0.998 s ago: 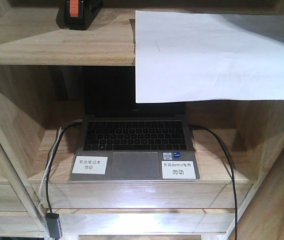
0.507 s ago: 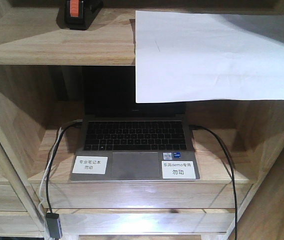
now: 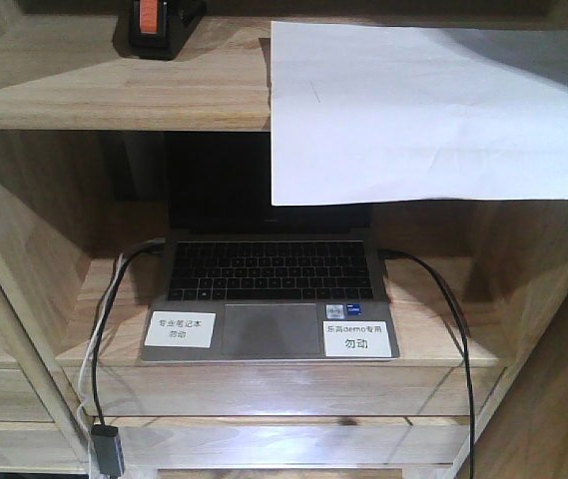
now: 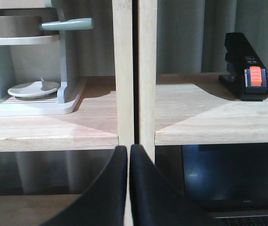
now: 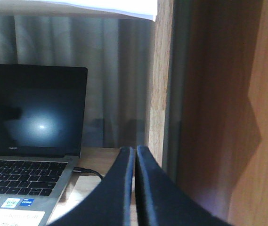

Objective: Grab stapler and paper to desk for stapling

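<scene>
Up on the top shelf, the stapler sits at the left toward the back, with its orange patch facing the front camera. The paper lies to its right, just a small gap from it. Its front part droops over the shelf edge and hides the upper right of the laptop screen. The laptop is open on the shelf below, with two white stickers on the palm rest and cables plugged in on both sides.

Left wrist cam: the left gripper has its fingers pressed together, sitting low in front of the wooden divider. The stapler is up and to the right of it. A grey-green dish rack with a small plate fills the left compartment.

Right wrist cam: the right gripper also has its fingers together, between the laptop and the wooden side wall.
</scene>
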Available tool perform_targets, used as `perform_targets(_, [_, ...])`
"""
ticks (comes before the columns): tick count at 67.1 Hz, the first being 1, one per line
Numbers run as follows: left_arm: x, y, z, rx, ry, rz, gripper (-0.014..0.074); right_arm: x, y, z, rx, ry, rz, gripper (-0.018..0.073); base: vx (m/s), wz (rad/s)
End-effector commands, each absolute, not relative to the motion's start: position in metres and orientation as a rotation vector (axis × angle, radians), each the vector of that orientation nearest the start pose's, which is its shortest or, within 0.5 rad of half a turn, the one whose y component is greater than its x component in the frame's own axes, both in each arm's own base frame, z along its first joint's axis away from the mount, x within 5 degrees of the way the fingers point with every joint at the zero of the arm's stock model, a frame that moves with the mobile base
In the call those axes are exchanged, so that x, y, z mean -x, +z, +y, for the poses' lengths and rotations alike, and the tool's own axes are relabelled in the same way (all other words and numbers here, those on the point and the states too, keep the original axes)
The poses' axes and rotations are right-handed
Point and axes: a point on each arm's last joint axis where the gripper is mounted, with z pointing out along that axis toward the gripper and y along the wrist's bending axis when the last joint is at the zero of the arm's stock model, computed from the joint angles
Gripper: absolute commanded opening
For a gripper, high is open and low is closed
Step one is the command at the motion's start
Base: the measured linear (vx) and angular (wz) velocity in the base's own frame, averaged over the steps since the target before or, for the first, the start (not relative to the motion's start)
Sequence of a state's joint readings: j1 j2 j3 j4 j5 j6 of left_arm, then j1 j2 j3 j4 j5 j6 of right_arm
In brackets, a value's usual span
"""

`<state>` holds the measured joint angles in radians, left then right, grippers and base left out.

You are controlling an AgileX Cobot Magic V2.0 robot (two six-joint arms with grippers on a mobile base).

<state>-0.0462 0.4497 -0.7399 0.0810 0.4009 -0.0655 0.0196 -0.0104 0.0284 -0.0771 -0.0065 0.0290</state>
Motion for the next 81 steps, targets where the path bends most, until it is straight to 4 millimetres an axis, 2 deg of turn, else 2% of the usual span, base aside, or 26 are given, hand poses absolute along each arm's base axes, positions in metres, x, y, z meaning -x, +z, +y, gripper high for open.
perform_targets(1, [-0.0783,0.4071,-0.0016,-0.023,-0.016,1.495,-0.0001,-0.0547,0.2108,0.0017,0.055,-0.019,1.413,-0.0009,0.0,0.0])
perform_targets(15, [-0.0781,0.4094,-0.0018,-0.024,-0.017,1.47,0.0088,-0.0547,0.2108,0.0017,0.055,-0.019,1.413,-0.0009,0.0,0.0])
perform_targets(24, [-0.0781,0.4096,-0.0018,-0.024,-0.017,1.467,0.0223,-0.0547,0.2108,0.0017,0.055,-0.019,1.413,-0.0009,0.0,0.0])
perform_targets(40, [-0.078,0.4107,-0.0019,-0.025,-0.018,1.455,0.0525,-0.0547,0.2108,0.0017,0.055,-0.019,1.413,-0.0009,0.0,0.0])
perform_targets(45, [-0.0779,0.4114,-0.002,-0.025,-0.018,1.447,0.0581,-0.0547,0.2108,0.0017,0.055,-0.019,1.413,-0.0009,0.0,0.0])
perform_targets(53, [-0.0779,0.4115,-0.002,-0.025,-0.019,1.447,0.0604,-0.0547,0.2108,0.0017,0.055,-0.019,1.413,-0.0009,0.0,0.0])
perform_targets(69, [-0.0782,0.4087,-0.0021,0.003,-0.053,1.478,0.0566,-0.0547,0.2108,0.0017,0.055,-0.019,1.413,-0.0009,0.0,0.0])
perform_targets(81, [-0.0779,0.4083,-0.0079,-0.059,-0.105,1.482,0.0561,-0.0547,0.2108,0.0017,0.055,-0.019,1.413,-0.0009,0.0,0.0])
